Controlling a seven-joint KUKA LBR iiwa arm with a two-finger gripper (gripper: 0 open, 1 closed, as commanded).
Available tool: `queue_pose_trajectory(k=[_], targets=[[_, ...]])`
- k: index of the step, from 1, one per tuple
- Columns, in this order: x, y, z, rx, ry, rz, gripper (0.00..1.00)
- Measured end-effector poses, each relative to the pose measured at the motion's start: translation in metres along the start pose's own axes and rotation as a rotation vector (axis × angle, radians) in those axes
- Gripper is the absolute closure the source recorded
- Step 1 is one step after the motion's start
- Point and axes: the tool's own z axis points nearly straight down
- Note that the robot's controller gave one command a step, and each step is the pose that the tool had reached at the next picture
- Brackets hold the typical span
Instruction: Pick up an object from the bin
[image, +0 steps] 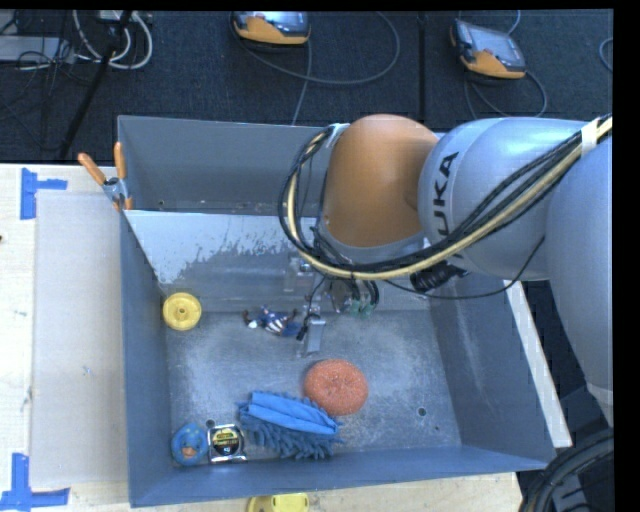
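Beside the tool (311, 338), the small dark thing (268, 320) cannot be identified.

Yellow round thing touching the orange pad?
No, the yellow round thing lies alone at the left of the bin, well apart from the orange pad beside the blue cloth.

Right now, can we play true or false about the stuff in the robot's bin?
1. A yellow round thing lies near the left wall of the bin. True.
2. The gripper hangs near the bin's middle, next to a small blue-and-white thing. True.
3. The gripper is right over the tape measure. False: the tape measure lies in the front left corner, apart from the gripper.
4. The orange-red ball sits on top of the blue brush. False: the orange-red ball lies on the bin floor beside the blue brush.
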Motion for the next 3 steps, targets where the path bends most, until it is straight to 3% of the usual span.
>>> queue_pose_trajectory(k=[1, 2, 3], targets=[[-0.002, 0.0, -0.005, -0.001, -0.008, 0.002, 0.0], [0.039, -0.023, 0.046, -0.002, -0.012, 0.015, 0.0], [0.063, -0.032, 0.082, 0.001, 0.0, 0.033, 0.0]])
